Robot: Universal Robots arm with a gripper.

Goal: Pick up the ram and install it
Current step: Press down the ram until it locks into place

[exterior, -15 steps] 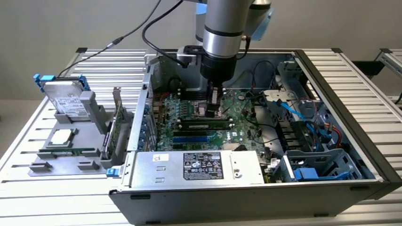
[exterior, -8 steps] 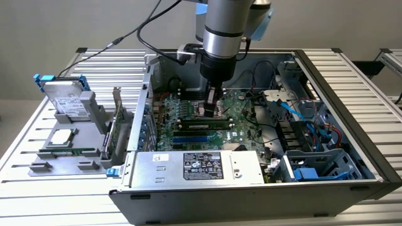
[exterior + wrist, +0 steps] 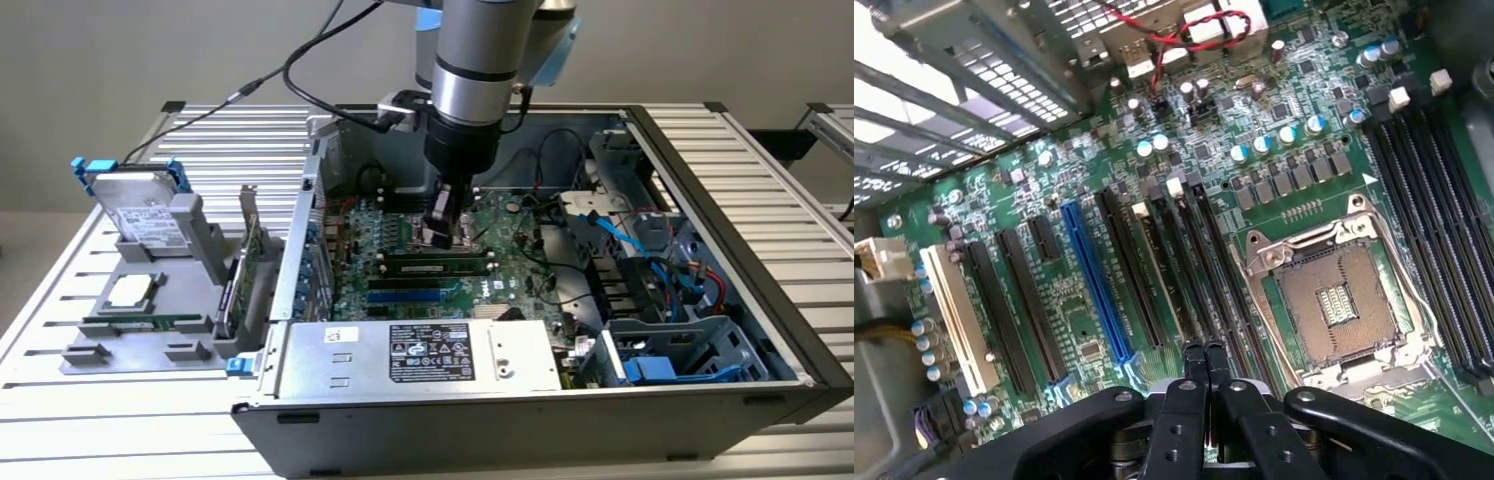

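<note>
Currently the gripper [image 3: 438, 238] sits low inside the open grey metal PC case [image 3: 747, 190], just over the green motherboard [image 3: 400, 225], and its black fingers [image 3: 1194, 365] are pressed together with nothing between them. In the wrist view the fingertips hang right above the bank of long black slots [image 3: 1184, 265], beside the empty square metal CPU socket [image 3: 1334, 300]. The ram, a long thin green stick with a row of black chips [image 3: 430, 266], lies seated in the slot area on the board, just below the fingertips in the exterior view; can't tell whether it's touched. A silver power supply box with a black label [image 3: 427, 355] sits at the case's near edge. Off to the exterior view's left, a grey plastic fixture tray [image 3: 134, 300] on the slatted aluminium bench [image 3: 80, 420] holds a silver hard drive [image 3: 140, 215] standing up, and a taller green card with a metal bracket [image 3: 247, 255] stands at the tray's edge next to the case wall.
</note>
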